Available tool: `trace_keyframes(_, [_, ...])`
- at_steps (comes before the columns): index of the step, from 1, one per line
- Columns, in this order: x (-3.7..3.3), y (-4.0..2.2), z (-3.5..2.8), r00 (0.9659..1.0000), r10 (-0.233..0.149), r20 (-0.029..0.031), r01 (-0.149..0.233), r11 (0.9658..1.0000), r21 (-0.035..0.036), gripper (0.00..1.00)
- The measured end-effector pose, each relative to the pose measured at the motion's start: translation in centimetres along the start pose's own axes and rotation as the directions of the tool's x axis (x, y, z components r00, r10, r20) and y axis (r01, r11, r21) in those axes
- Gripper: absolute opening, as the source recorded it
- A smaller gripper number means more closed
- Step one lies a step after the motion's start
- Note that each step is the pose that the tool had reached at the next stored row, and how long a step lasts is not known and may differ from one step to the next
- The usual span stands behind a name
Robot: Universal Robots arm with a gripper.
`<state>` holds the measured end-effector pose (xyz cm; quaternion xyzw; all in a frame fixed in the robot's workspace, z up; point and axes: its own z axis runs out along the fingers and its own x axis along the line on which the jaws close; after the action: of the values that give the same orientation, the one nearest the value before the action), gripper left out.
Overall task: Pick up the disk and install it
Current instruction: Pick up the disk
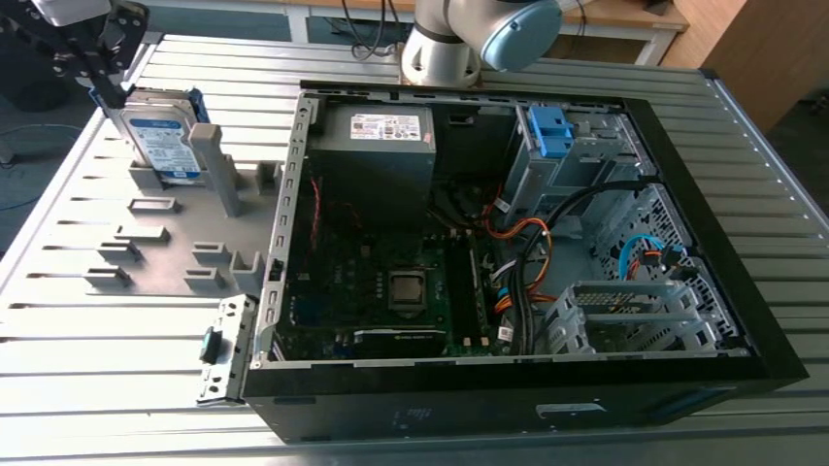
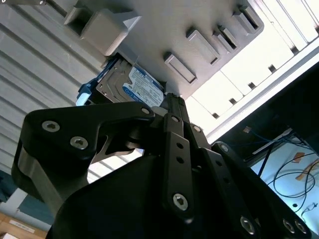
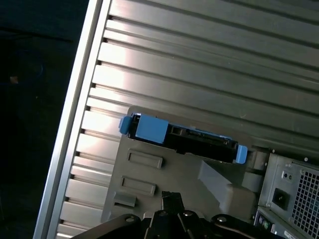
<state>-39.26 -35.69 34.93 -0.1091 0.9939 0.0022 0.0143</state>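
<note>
Hovering by the blue-bracketed silver disk (image 1: 166,146) upright in its grey plastic rack (image 1: 169,243), the black gripper (image 1: 104,83) — fully shut, apparently holding nothing — is, I judge, risking a skewed grab jamming it.

Ribbed metal surface (image 1: 104,330). An open black computer case (image 1: 518,408) sits towards the edge at the exterior view's right. Inside are a grey power supply (image 1: 376,160), a motherboard (image 1: 363,282) and orange cables (image 1: 525,233). A grey slotted fixture plate (image 1: 182,218) lies just beside the case, near the opposite edge.

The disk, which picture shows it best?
The exterior view: the disk stands on edge in the grey holder, label showing. The second wrist view shows part of its label; the first wrist view, its thin edge.
</note>
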Motion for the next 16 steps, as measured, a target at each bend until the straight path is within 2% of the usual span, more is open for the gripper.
trace_keyframes(7, [0.0, 0.0, 0.0, 0.9988, -0.049, 0.0, 0.049, 0.9988, -0.0014, 0.11])
trace_keyframes(14, [0.0, 0.0, 0.0, 0.9955, -0.095, 0.0, 0.095, 0.9955, -0.0027, 0.11])
trace_keyframes(15, [0.0, 0.0, 0.0, 0.991, -0.134, 0.0001, 0.134, 0.991, -0.0038, 0.11])
trace_keyframes(16, [0.0, 0.0, 0.0, 0.9901, -0.14, 0.0001, 0.14, 0.9901, -0.0041, 0.11])
